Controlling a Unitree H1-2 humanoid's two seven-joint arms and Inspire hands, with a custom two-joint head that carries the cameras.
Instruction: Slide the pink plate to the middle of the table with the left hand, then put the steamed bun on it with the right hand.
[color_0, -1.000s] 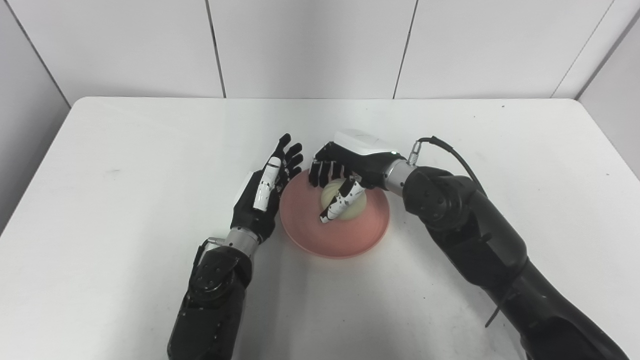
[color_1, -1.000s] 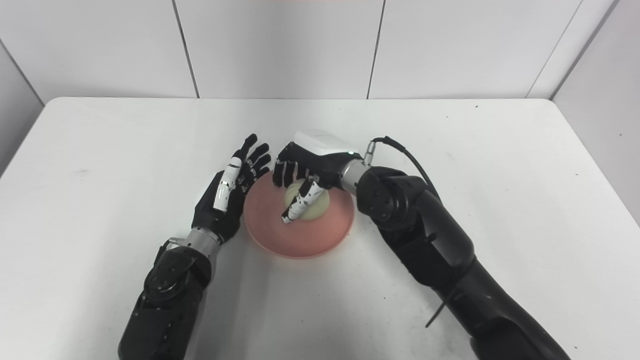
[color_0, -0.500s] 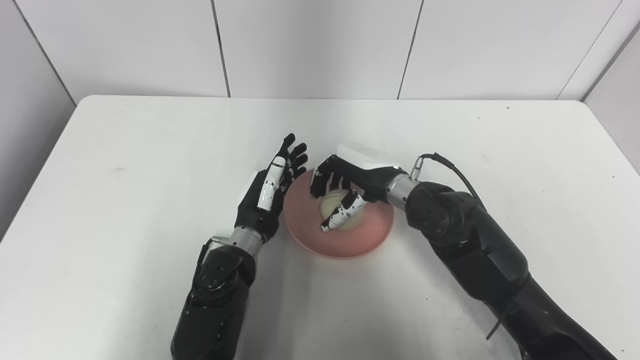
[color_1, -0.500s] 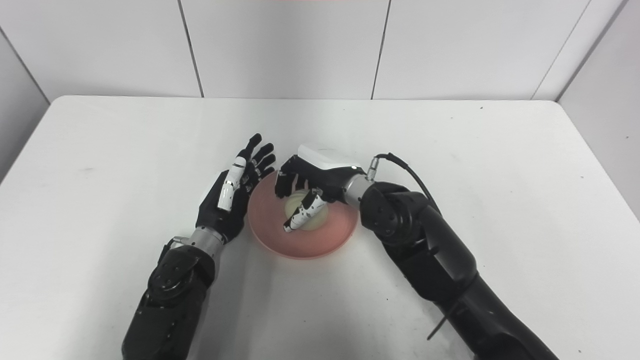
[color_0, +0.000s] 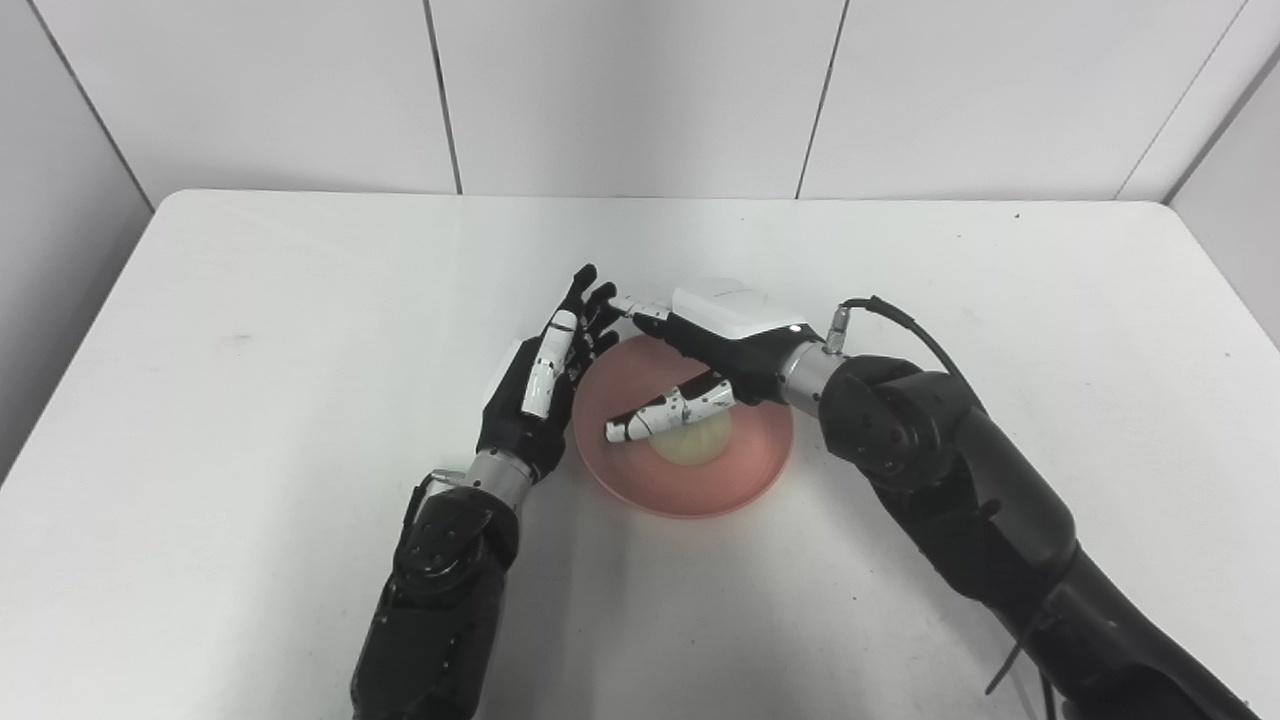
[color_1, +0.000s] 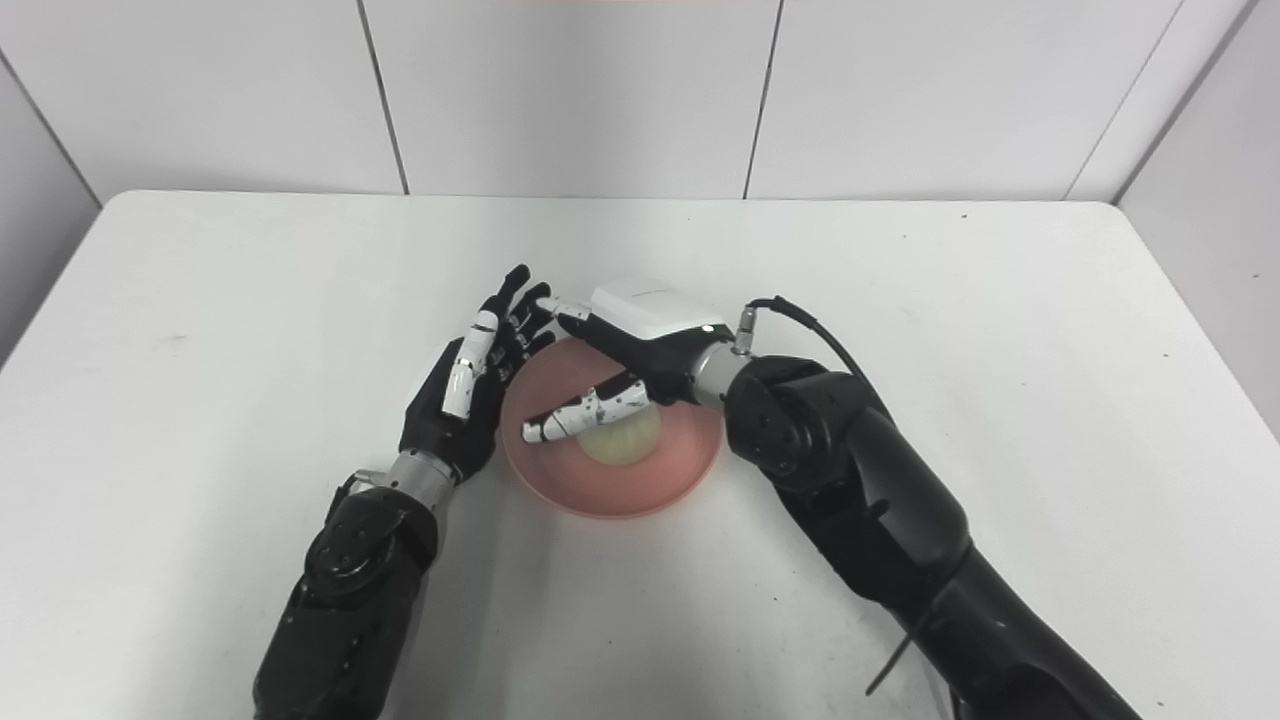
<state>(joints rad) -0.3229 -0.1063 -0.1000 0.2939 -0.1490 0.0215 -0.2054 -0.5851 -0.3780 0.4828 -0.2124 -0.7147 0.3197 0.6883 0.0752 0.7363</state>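
Bun (color_0: 692, 443) sits on the plate (color_0: 740, 480), under our right hand (color_0: 715, 345) and free of it: the fingers are spread and stretched out over the plate, the thumb (color_0: 665, 412) reaching across just above the far-left part of the bun, so we hold nothing with this hand. We cannot tell whether the thumb brushes the top of the bun or clears it. The plate lies on the table (color_0: 250, 330) below that hand, its rim running out past the hand on the near side and toward the wrist. Our left hand (color_0: 535, 390) stands on edge just beside the plate's left rim, palm turned toward the plate, fingers straight and slightly apart, pointing away from us; it grips nothing, and we cannot tell whether its palm touches the rim or stops just short of it. The fingertips (color_1: 555, 306) of the right hand reach across to the fingertips of the left, and the two look to meet or nearly meet above the far-left part of the rim. Both forearms come up from the near edge of the table, the left one straight, the right one bent in from the side, with a cable (color_0: 905, 320) looping off its wrist.
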